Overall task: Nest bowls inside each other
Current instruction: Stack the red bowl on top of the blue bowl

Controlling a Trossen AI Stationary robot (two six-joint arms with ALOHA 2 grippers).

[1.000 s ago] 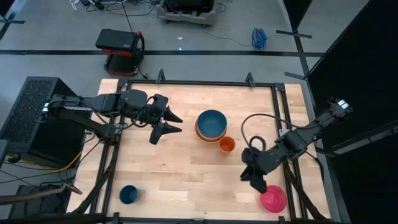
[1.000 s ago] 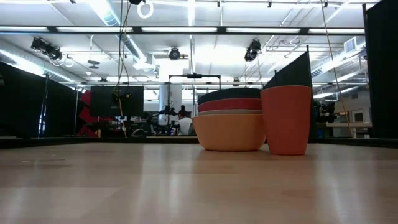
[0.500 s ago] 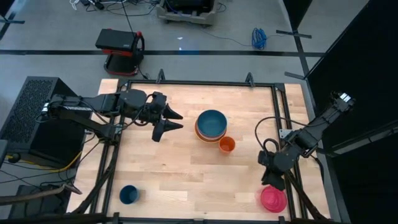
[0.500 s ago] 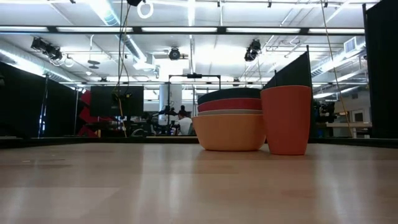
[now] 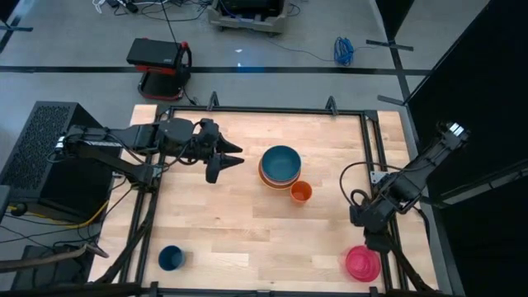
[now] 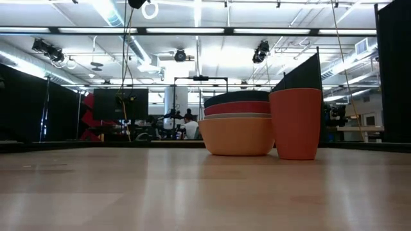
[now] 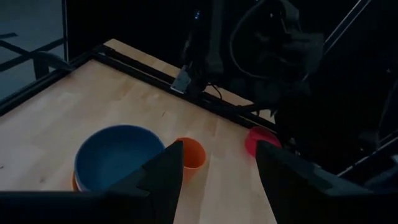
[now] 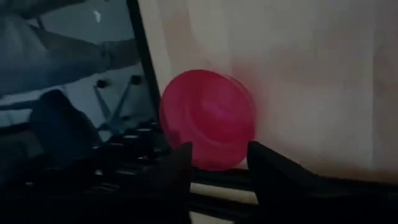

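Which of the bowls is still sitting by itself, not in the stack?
The magenta-pink bowl, alone at the table's near right corner, close to the right pincer. The others are nested mid-table, with the teal-blue bowl on top.

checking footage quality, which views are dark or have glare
Both wrist views are dim: the magenta-pink bowl looks soft, the stack's teal-blue bowl murky. The low view has bright ceiling lights and sheen on the table. The high view is evenly lit.

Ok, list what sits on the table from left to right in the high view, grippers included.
Small dark blue cup → left gripper → stack of bowls → small orange cup → magenta-pink bowl. The right gripper overlaps the pink bowl's span, so its place is unclear.
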